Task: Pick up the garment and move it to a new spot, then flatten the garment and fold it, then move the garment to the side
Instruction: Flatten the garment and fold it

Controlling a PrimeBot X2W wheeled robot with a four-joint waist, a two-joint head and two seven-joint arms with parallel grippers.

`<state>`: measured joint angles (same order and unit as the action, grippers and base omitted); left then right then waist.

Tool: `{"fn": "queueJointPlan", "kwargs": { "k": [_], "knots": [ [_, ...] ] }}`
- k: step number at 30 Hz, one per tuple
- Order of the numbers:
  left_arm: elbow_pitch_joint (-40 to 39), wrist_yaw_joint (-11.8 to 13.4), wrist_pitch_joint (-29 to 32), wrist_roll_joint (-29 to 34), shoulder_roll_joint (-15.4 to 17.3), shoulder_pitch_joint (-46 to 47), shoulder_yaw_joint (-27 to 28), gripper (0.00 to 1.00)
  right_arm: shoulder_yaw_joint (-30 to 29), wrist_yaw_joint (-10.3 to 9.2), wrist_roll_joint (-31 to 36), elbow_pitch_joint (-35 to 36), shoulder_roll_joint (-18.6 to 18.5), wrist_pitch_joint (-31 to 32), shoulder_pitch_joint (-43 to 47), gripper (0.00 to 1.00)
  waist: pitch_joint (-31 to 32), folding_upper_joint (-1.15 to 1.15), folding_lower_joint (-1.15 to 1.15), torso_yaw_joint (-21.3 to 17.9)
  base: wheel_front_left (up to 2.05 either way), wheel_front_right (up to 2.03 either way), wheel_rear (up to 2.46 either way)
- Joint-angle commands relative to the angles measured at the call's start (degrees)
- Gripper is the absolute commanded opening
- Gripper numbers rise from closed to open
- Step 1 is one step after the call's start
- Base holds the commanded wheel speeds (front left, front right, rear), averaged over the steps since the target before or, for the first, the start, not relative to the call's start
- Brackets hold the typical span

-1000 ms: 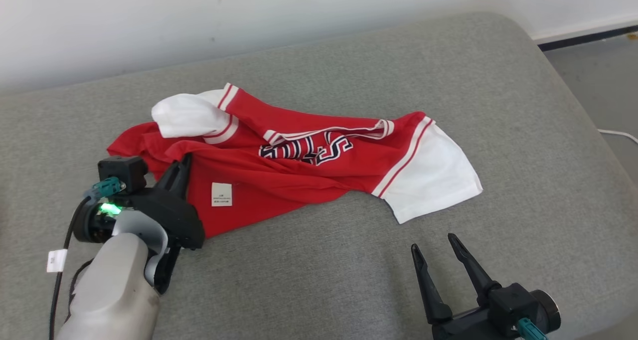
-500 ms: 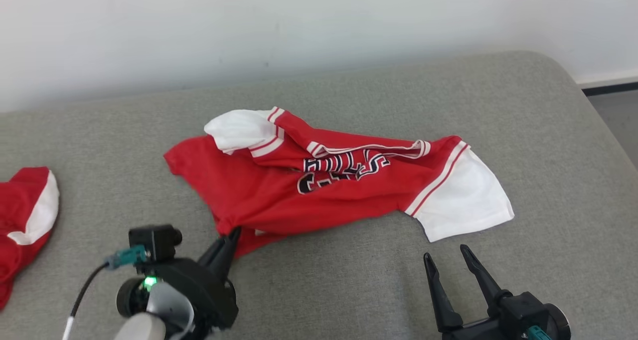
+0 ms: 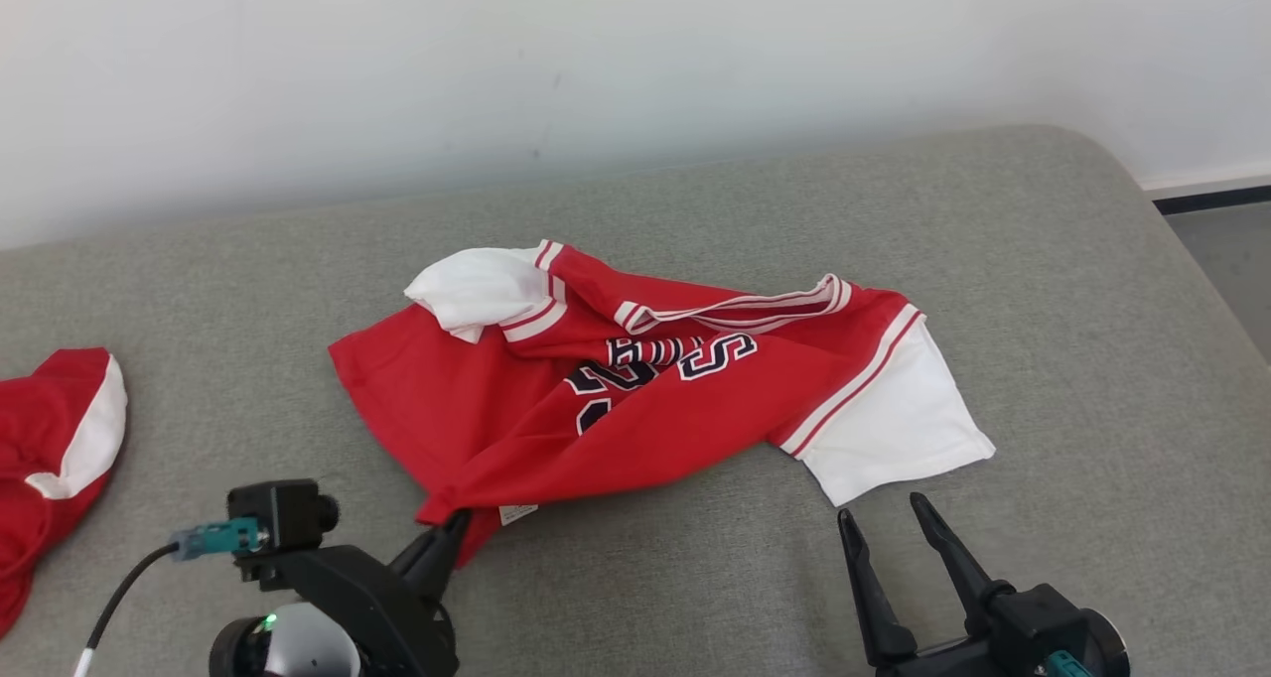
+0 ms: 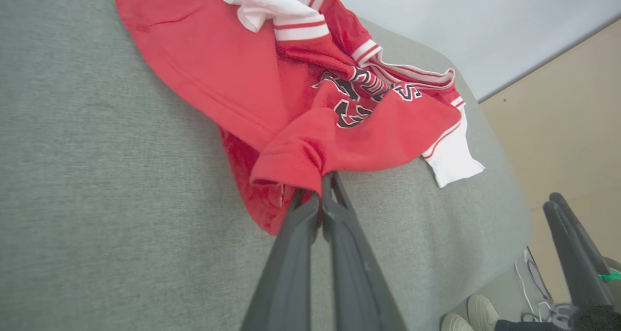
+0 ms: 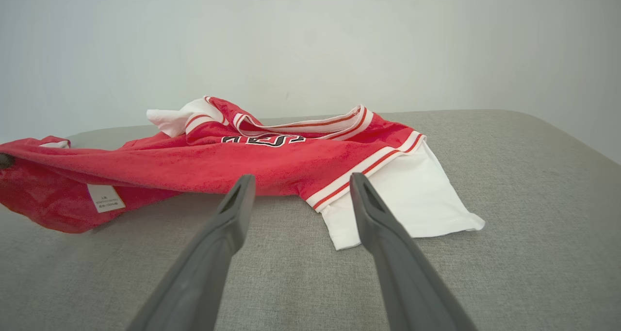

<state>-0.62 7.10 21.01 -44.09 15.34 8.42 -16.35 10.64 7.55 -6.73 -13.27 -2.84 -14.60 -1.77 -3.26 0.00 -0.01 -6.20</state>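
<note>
- The garment (image 3: 616, 409), a red jersey with white sleeves and dark lettering (image 3: 655, 359) across the chest, lies crumpled on the middle of a grey cushion (image 3: 695, 598).
- The left tool (image 3: 455, 526) is at the garment's near left corner. Its two dark fingers are clenched on a bunched fold of the red hem.
- In the left wrist view the fingers of the left tool (image 4: 324, 183) meet with red cloth pinched between their tips. The garment (image 4: 233, 78) spreads away from the grip across the cushion (image 4: 97, 200).
- A small white label (image 3: 516, 513) hangs at the garment's near edge, just beside the pinched corner. It also shows under the red hem in the right wrist view (image 5: 104, 197).
- The right tool (image 3: 882, 511) hovers just in front of the garment's right white sleeve (image 3: 894, 439), apart from it. Its fingers are spread and hold nothing.
- In the right wrist view the right tool (image 5: 302, 178) points at the garment (image 5: 242, 161), with the white sleeve (image 5: 412, 200) lying flat beyond its fingertips.
- The garment's other white sleeve (image 3: 477, 290) is folded over at its far left side.
- A second red and white cloth (image 3: 60, 439) lies well to the left of the garment.
- A pale wall (image 3: 596, 62) stands behind the garment.
</note>
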Motion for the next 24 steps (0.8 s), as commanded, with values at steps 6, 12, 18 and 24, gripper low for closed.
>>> {"fn": "queueJointPlan", "kwargs": {
  "k": [6, 12, 18, 24],
  "knots": [
    [-10.26, 2.73, 8.76, -3.92, 2.45, -3.58, 0.08, 0.00, -1.08, -0.13, 0.30, -0.04, -0.07, -0.08, 0.23, 1.00, -0.19, 0.00, 0.01, -1.95, 0.00, 0.00, 0.00],
    [-6.23, 4.82, 5.53, 2.85, 5.13, -0.40, 0.50, 0.00, -0.80, -0.13, 0.46, 0.12, -0.06, -0.08, 0.06, 1.00, -1.05, 0.00, 0.01, -1.98, 0.00, 0.00, 0.00],
    [11.59, 2.58, -4.85, 9.87, 3.69, 8.25, -1.36, 0.44, 0.94, -0.13, 0.99, 0.52, -0.07, 0.30, -1.53, 1.00, -2.37, 0.00, 0.01, -3.18, 0.00, 0.00, 0.00],
    [23.60, 0.53, -12.17, 11.63, 1.83, 13.27, -1.91, 1.00, 0.81, -0.13, 1.90, 0.61, -0.06, 0.66, -2.19, 1.00, -3.11, 0.00, 0.01, -4.35, 0.00, 0.00, 0.00]
  ]
}}
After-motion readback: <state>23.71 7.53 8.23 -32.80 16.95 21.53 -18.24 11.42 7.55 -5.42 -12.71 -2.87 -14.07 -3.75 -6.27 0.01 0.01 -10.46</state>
